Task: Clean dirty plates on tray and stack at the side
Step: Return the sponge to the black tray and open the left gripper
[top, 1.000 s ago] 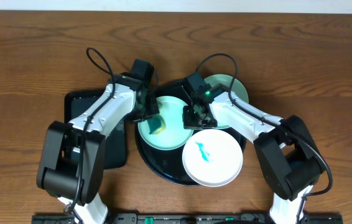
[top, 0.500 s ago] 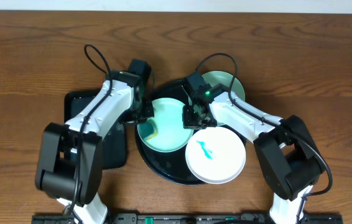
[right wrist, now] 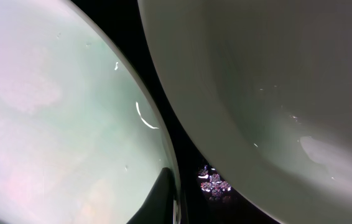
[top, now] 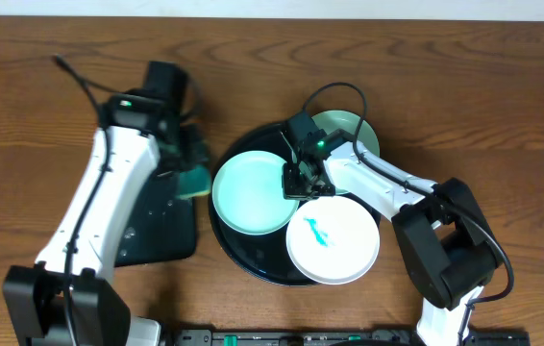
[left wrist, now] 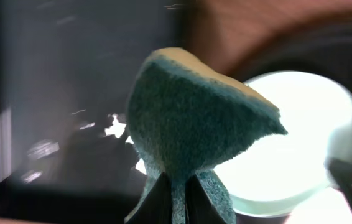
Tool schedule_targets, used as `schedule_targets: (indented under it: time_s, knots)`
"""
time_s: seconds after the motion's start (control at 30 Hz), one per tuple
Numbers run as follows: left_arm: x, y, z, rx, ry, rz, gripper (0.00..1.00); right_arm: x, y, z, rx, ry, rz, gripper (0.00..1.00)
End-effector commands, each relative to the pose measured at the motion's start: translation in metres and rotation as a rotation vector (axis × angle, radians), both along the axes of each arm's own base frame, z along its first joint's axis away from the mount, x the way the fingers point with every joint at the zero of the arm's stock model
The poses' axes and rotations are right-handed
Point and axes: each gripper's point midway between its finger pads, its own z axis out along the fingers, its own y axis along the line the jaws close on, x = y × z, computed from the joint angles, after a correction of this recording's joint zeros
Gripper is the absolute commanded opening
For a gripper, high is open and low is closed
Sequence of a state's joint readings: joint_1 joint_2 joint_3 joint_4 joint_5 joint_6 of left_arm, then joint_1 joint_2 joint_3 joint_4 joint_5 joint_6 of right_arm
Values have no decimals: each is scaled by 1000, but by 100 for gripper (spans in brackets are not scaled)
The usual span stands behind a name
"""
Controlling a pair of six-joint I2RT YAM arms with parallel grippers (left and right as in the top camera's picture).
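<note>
The round black tray (top: 238,258) holds three plates. The left mint-green plate (top: 248,192) shows no smear. The white plate (top: 334,245) at the front right has a teal smear. The second mint-green plate (top: 354,135) lies at the back, partly under my right arm. My right gripper (top: 296,180) is shut on the right rim of the left mint plate (right wrist: 51,124), one finger inside the rim (right wrist: 163,193). My left gripper (top: 191,173) is shut on a green sponge (left wrist: 194,124), held off the round tray, over the right edge of the rectangular tray.
A smaller black rectangular tray (top: 147,226) lies left of the round tray, with wet glints on it (left wrist: 70,93). In the right wrist view a second pale plate (right wrist: 275,81) lies close beside the held one, with the tray floor (right wrist: 188,124) between. Brown wooden table (top: 483,86) all around.
My left arm has swung left and lifted the sponge off the left mint plate to over the rectangular tray. That plate now shows bare. My right gripper has stayed on the rim.
</note>
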State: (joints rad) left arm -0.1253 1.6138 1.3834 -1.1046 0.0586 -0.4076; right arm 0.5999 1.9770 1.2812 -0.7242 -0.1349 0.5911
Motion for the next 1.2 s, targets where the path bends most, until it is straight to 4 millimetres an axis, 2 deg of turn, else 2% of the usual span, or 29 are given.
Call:
schedule_targets:
  time_s: [0.0, 0.2, 0.4, 0.53, 0.6, 0.67, 0.7, 0.77, 0.9, 1.03, 1.07, 1.17]
  knots:
    - [-2, 45, -14, 81, 52, 83, 7, -17, -14, -24, -80, 56, 19, 1]
    - [-9, 71, -53, 84, 169, 132, 7, -16, -13, -23, -77, 51, 18, 1]
    - [-13, 73, -93, 83, 281, 130, 7, -15, -13, -23, -75, 49, 18, 1]
    - [-13, 72, -111, 79, 305, 129, 8, -15, -13, -23, -76, 49, 19, 1]
    - [-13, 71, -114, 77, 310, 128, 17, -15, -13, -23, -76, 49, 19, 1]
    - [-13, 71, -114, 76, 311, 128, 38, -15, -13, -23, -76, 49, 19, 1]
    - [-14, 71, -113, 76, 310, 128, 44, -15, -13, -23, -75, 48, 19, 1]
    - [-15, 71, -110, 76, 310, 128, 50, -15, -13, -23, -74, 47, 19, 1]
    - [-16, 70, -91, 76, 269, 128, 56, -11, -10, -23, -64, 33, 18, 1]
    - [-14, 67, -48, 75, 142, 124, 68, -9, -6, -22, -44, 22, 36, 2]
    - [-14, 65, -37, 71, 107, 120, 77, -9, -3, -22, -27, 24, 52, 2]
    - [-20, 57, -1, 36, -1, 112, 79, -13, 8, -18, 34, 42, 93, 1]
